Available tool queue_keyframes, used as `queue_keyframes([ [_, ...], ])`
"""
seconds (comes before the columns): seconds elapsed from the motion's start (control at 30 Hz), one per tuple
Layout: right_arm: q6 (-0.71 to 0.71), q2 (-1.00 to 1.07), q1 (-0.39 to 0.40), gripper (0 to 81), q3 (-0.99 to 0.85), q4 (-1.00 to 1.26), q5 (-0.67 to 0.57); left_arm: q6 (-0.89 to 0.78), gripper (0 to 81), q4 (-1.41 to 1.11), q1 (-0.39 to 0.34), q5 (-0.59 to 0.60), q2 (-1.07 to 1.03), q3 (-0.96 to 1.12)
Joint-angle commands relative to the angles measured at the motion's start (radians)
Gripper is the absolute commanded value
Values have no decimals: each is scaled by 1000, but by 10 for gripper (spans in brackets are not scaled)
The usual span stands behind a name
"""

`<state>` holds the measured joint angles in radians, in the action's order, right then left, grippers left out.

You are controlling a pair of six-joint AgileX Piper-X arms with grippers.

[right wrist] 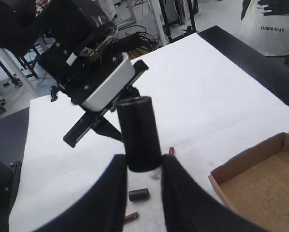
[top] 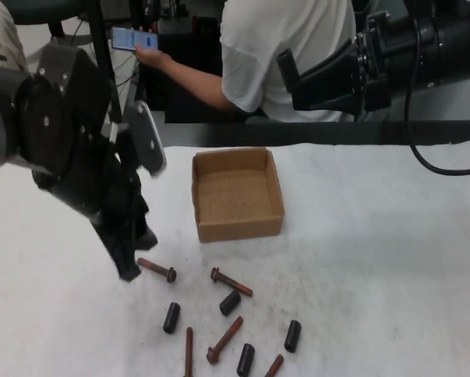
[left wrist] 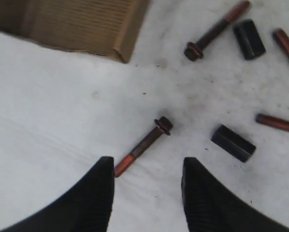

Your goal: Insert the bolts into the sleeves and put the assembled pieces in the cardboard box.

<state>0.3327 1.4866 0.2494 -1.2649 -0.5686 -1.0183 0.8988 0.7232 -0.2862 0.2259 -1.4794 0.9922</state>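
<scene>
Rust-red bolts (left wrist: 142, 146), black sleeves (left wrist: 233, 143), brown cardboard box (top: 240, 228), white bench (top: 376, 236).

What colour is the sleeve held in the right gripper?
The sleeve in the right gripper is plain black, clearest in the right wrist view.

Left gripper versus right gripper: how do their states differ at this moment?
The left gripper has open, empty fingers; the right gripper has fingers shut on a black sleeve. The left gripper hangs low over a bolt lying on the bench; the right gripper holds its sleeve clear of the bench. Both have dark fingers.
</scene>
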Motion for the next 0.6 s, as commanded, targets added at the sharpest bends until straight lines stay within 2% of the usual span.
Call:
queue_keyframes([
  [0.0, 0, -10, -3, 8, -7, 18, -9, 262, 385, 43, -9, 14, -21, -25],
  [0.13, -4, -10, -3, 8, -7, 20, -9, 373, 334, 42, -10, -10, -64, -34],
  [0.3, -22, -10, -3, 8, -7, 20, -14, 460, 329, -15, -10, -25, -137, -34],
  [0.57, -27, -10, -3, 8, -7, 20, -14, 608, 329, -116, -22, -204, -253, -24],
])
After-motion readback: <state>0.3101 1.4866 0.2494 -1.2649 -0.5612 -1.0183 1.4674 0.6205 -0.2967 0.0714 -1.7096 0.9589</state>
